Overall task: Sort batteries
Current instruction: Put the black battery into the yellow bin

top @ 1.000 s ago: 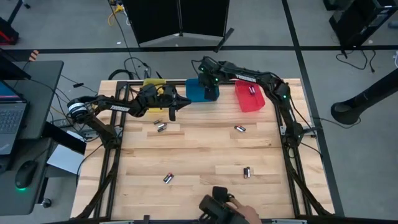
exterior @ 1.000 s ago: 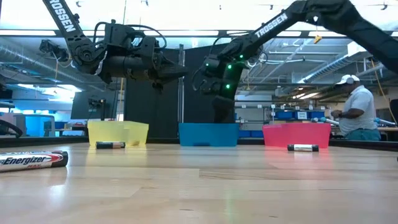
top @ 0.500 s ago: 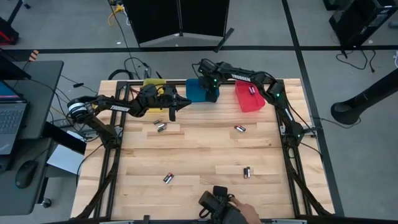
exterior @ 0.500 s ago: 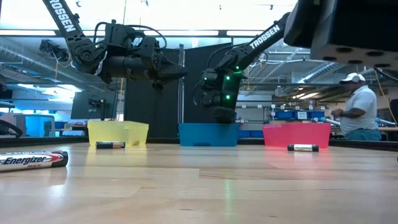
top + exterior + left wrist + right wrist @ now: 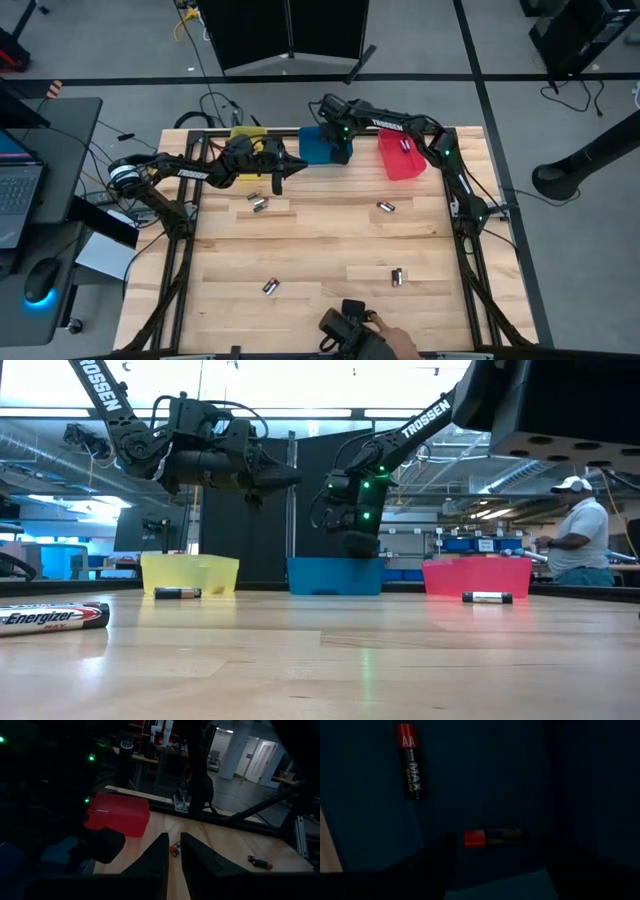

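Sorting is partly done. Two AA batteries (image 5: pixel 495 837) are lying on the floor of the blue bin (image 5: pixel 318 147), and two cells are showing in the red bin (image 5: pixel 400 160). The yellow bin (image 5: pixel 190 573) contents are not visible. At least nine batteries are waiting on the worktop (image 5: pixel 330 250): three (image 5: pixel 257 202) near the yellow bin, two (image 5: pixel 385 207) below the red bin, four (image 5: pixel 397 277) toward the near edge.

The right gripper (image 5: pixel 495 857) is hanging inside the blue bin, jaws spread wide and gripping nothing; one AA cell is lying between them, just beyond the tips. The left gripper (image 5: pixel 172 855) is hovering between the yellow and blue bins, jaws almost together and empty, loose cells lying well apart from it.
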{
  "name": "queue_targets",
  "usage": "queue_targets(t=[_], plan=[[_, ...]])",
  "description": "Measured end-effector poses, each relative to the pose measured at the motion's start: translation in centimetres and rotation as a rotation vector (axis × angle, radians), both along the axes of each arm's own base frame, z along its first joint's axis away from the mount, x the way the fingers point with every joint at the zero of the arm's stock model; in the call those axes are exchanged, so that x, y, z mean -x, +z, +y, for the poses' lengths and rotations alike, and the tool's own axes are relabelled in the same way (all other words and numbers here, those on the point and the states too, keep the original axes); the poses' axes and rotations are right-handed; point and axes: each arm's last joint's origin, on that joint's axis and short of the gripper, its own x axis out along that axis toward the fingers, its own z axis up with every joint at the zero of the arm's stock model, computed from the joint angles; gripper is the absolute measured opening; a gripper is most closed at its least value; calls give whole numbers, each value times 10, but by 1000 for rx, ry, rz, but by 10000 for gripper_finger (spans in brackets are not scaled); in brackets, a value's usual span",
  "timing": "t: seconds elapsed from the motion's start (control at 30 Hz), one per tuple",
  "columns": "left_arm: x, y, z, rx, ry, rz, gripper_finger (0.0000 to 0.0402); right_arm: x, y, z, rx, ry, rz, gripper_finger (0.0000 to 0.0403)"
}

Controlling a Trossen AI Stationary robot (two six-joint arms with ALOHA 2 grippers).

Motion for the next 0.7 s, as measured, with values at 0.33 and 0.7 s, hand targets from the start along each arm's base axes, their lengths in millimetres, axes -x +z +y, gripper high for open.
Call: queue_targets(t=[0.33, 0.7], plan=[[0, 0, 0, -3, 0, -3, 54, -6, 35, 11, 131, 73, 28, 242], [0, 1, 0, -30, 0, -7, 54, 9, 61, 50, -64, 147, -84, 14]])
